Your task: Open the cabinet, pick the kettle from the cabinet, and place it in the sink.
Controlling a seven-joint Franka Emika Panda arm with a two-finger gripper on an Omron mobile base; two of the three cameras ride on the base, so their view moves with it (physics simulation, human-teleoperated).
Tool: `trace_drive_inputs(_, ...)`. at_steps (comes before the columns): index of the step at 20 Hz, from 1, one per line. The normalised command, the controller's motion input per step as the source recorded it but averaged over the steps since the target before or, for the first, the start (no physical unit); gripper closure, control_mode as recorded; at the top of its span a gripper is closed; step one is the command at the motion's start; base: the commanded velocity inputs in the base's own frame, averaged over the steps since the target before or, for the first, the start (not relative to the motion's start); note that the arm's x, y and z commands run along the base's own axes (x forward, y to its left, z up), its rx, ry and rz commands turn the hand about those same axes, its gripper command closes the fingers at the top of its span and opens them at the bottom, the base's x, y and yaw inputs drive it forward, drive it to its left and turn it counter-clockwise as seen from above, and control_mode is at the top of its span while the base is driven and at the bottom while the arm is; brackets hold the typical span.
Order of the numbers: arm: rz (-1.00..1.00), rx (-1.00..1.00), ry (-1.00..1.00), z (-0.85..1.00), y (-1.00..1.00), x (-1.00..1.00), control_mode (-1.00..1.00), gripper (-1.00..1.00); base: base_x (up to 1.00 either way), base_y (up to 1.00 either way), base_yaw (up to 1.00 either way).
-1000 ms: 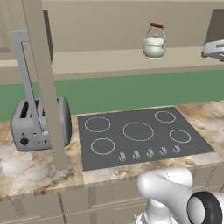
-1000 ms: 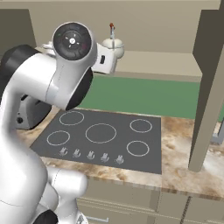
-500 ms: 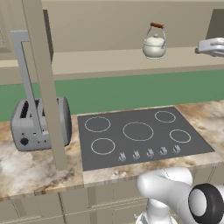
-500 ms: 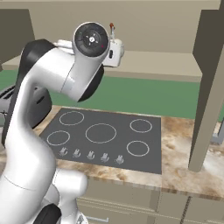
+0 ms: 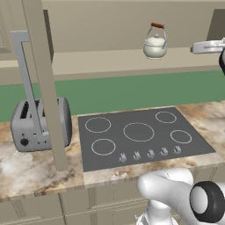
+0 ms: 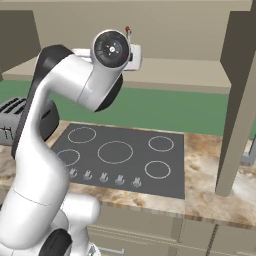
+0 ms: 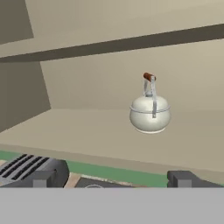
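One gripper (image 7: 111, 178) shows at the bottom of the hand view, its two dark fingertips (image 7: 183, 178) spread wide with nothing between them, level with the front lip of the cabinet's shelf and short of it; nearest the base in the left base view lies the marbled table (image 5: 26, 171), with beige low cabinets below its edge; set into it is one black cooktop (image 5: 140, 137) with five white rings and a row of five small knobs along its front; to the cooktop's left stands one grey toaster (image 5: 39, 124) with four slots on top; behind runs a green wall band (image 5: 132, 90); above it the cabinet (image 5: 101, 39) stands open, one door (image 5: 41, 83) swung out edge-on at the left with a long silver bar handle (image 5: 26, 83), a second door (image 6: 240, 100) swung out at the right; one kettle (image 5: 155, 45) sits upright on the cabinet's shelf, towards its right part, its wire bail raised and capped by one reddish-brown grip, well apart from the gripper.
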Motion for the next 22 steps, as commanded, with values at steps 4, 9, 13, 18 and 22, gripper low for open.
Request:
trace_drive_inputs(4,0.01,-0.05,0.00,0.00,0.00,0.35,-1.00,-1.00,0.00,0.00,0.00)
trace_drive_inputs(9,0.02,-0.01,0.00,0.01,0.01,0.39,-1.00,-1.00,0.00,0.00,0.00)
trace_drive_inputs(13,0.04,0.00,0.02,0.06,0.00,0.40,-1.00,-1.00,0.00,0.00,0.00)
trace_drive_inputs(18,0.02,0.00,0.04,0.03,0.00,0.39,-1.00,-1.00,0.00,0.00,0.00)
trace_drive_inputs(22,0.02,0.00,0.01,0.00,0.00,0.40,-1.00,-1.00,0.00,0.00,0.00)
